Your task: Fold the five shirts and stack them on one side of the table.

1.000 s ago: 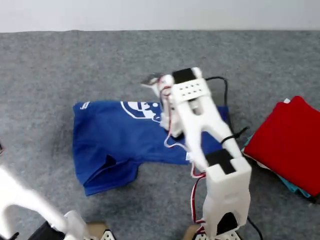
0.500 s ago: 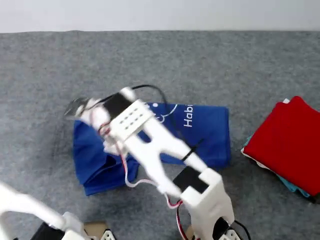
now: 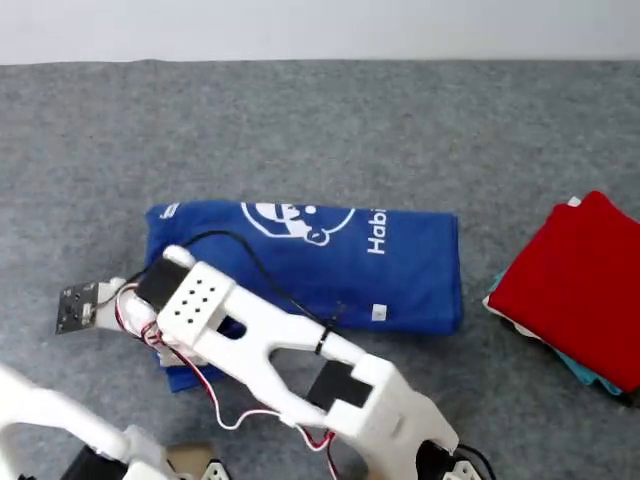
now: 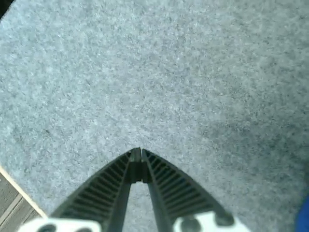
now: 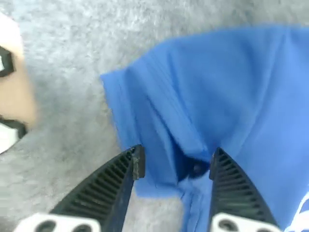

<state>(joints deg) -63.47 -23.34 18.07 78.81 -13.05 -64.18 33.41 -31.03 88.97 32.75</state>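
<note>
A blue shirt (image 3: 320, 265) lies partly folded in the middle of the grey table, print facing up, with a loose sleeve at its near left corner. The right arm (image 3: 260, 340) stretches from the near edge across that corner. In its wrist view my right gripper (image 5: 176, 163) is open just above the shirt's (image 5: 241, 87) bunched sleeve edge, one finger on each side of a fold. My left gripper (image 4: 140, 157) is shut and holds nothing, over bare grey carpet. A folded red shirt (image 3: 580, 285) tops a stack at the right edge.
A teal garment (image 3: 585, 372) peeks from under the red one. The left arm's white link (image 3: 50, 415) crosses the near left corner. The table's wooden edge (image 4: 12, 212) is close to the left gripper. Bare carpet lies beyond the blue shirt.
The right arm has swung from the shirt's far edge leftward and nearer, ending over the near left corner. The shirt itself has hardly shifted.
</note>
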